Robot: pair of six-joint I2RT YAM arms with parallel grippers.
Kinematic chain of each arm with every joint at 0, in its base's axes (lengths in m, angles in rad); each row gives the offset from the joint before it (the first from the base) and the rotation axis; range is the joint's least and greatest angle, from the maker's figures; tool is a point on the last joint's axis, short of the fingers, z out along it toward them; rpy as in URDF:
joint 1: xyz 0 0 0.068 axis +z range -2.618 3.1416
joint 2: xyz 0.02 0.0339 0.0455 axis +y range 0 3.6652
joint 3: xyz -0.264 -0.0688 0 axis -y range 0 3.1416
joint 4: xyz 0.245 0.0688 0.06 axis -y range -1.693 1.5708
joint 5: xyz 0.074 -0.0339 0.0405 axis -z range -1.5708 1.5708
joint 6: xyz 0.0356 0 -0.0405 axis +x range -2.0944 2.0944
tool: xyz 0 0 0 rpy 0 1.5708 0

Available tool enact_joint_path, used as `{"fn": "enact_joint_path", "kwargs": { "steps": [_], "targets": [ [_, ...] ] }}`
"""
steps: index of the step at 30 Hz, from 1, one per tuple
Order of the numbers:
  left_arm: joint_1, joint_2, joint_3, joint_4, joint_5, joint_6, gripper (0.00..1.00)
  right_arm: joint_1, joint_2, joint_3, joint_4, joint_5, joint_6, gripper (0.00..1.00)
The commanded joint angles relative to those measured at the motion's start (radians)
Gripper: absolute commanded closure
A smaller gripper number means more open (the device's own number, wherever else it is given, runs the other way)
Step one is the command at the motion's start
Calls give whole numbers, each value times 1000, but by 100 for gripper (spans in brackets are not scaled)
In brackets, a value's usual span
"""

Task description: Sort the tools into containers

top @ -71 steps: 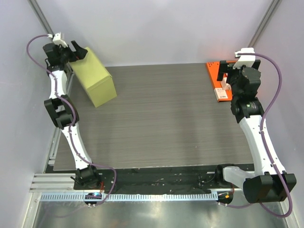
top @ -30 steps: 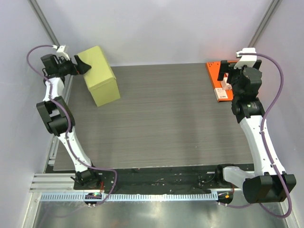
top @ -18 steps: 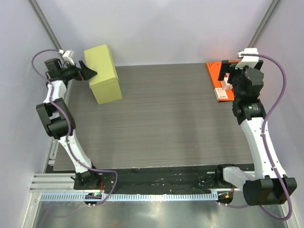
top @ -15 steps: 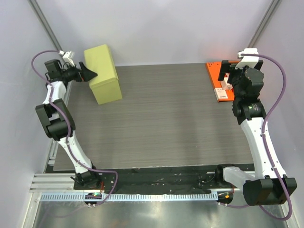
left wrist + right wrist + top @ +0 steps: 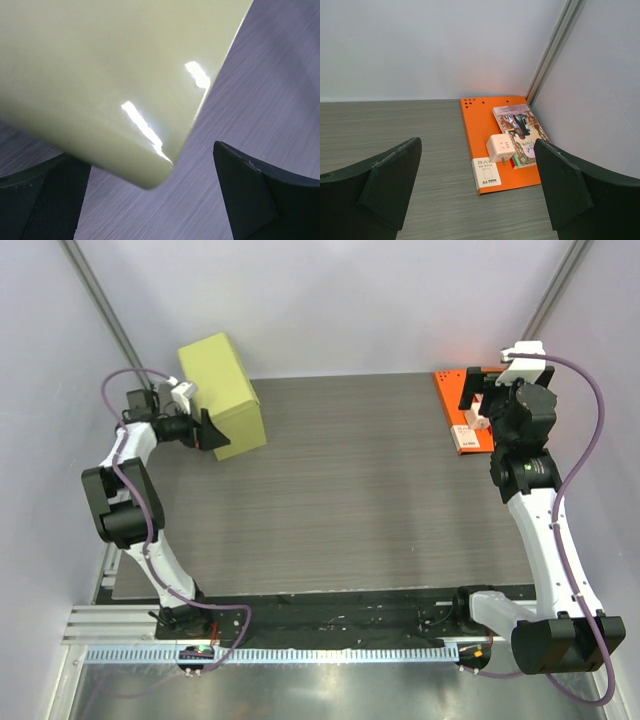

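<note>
The only writing that could be read was on a flat white rectangular pack (image 5: 485,174), whose lettering began "RAV", with a smaller line below it too small to make out. That pack lay on the near edge of a thin orange board (image 5: 476,120) at the far right corner of the dark grey wood-grain table (image 5: 350,490). Touching its far side stood a white plastic cube adapter (image 5: 501,146). Just right of the adapter lay a booklet with an illustrated cover (image 5: 520,129), its print not legible.

The glossy yellow-green rectangular box (image 5: 220,390) stood at the far left corner of the table. The left gripper (image 5: 207,430) was at the box's near left side, jaws spread apart. In the left wrist view a rounded corner of the box (image 5: 150,177) lay between the two black fingers (image 5: 260,200), apart from the right one. Whether the left one touched it I could not tell.

The right gripper (image 5: 478,395) hung over the orange board with its jaws spread wide, holding nothing.

Counted: one box, one board, one pack, one adapter, one booklet.
</note>
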Motion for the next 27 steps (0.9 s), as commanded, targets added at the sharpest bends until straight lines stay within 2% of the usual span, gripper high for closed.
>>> {"fn": "enact_joint_path", "kwargs": {
  "steps": [1, 6, 10, 17, 18, 21, 27],
  "targets": [
    [-80, 22, 5, -127, 83, 70, 0, -3, -35, 41, 32, -14, 19, 0],
    [-93, 55, 14, 35, 54, 5, 0, -4, -39, 39, 32, -17, 21, 0],
    [-123, 78, 29, 81, 34, -17, 0, -3, -38, 39, 32, -17, 19, 0],
    [-267, 109, 38, 94, 5, -41, 0, -3, -33, 38, 35, -23, 18, 0],
    [-328, 112, 38, 95, 4, -45, 0, -3, -35, 38, 34, -23, 16, 0],
    [-400, 123, 40, 98, -4, -63, 0, -3, -36, 36, 35, -23, 15, 0],
    [-504, 129, 71, 104, -39, -89, 0, -3, -47, 33, 40, -22, 13, 0]
  ]
}}
